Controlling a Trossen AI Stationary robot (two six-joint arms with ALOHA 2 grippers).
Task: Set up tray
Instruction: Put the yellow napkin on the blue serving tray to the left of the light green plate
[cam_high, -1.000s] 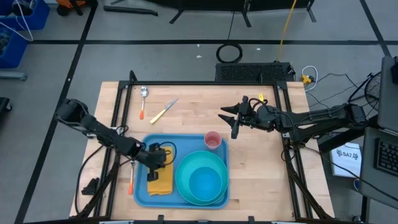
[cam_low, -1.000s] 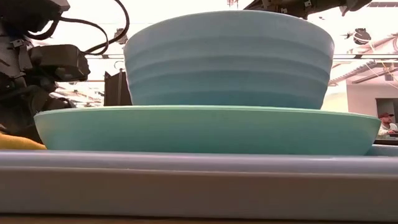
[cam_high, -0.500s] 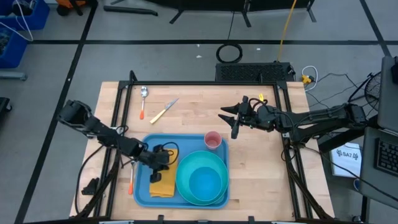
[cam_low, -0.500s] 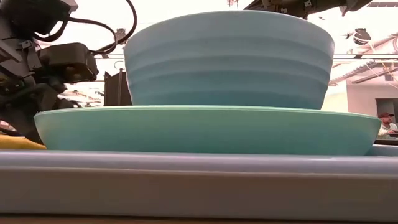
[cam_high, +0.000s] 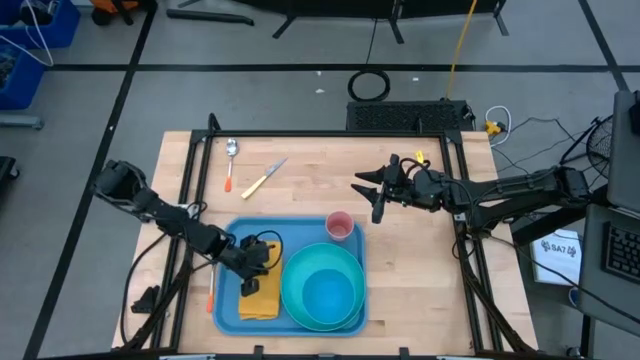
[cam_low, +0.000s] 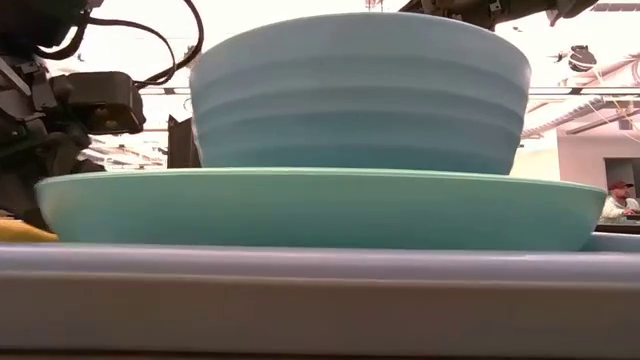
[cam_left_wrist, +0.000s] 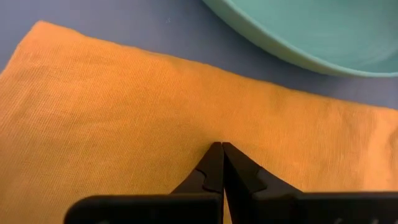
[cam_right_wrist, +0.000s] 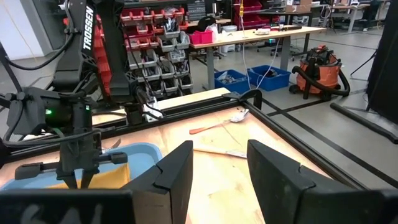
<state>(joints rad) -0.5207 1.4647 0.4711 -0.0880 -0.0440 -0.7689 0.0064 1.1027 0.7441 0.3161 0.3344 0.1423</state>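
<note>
The blue tray (cam_high: 226, 310) lies on the wooden table near its front edge. On it are a turquoise plate (cam_low: 320, 210) with a turquoise bowl (cam_low: 360, 90) in it, a pink cup (cam_high: 340, 226) and a folded yellow-orange napkin (cam_high: 260, 300), flat at the tray's left. My left gripper (cam_high: 262, 268) is shut, its tips down on the napkin (cam_left_wrist: 124, 112). My right gripper (cam_high: 372, 198) hangs open above the table, beyond the tray, holding nothing. My left gripper sets its shut fingertips (cam_left_wrist: 214, 155) on the napkin's upper face (cam_left_wrist: 221, 138), near the middle of the cloth. The fingers come slanting down from the table's left. The napkin lies flat on the tray floor under them, beside the plate's rim (cam_left_wrist: 298, 43).
A fork with an orange handle (cam_high: 211, 290) lies on the table just left of the tray. A spoon (cam_high: 230, 152) and a knife (cam_high: 263, 178) lie at the far left. Bare wood stretches right of the tray.
My left gripper has gone a little toward the near edge, rolling at the wrist, with its shut tips on the napkin. The tray, with plate and bowl, has slid a little toward the table's left.
</note>
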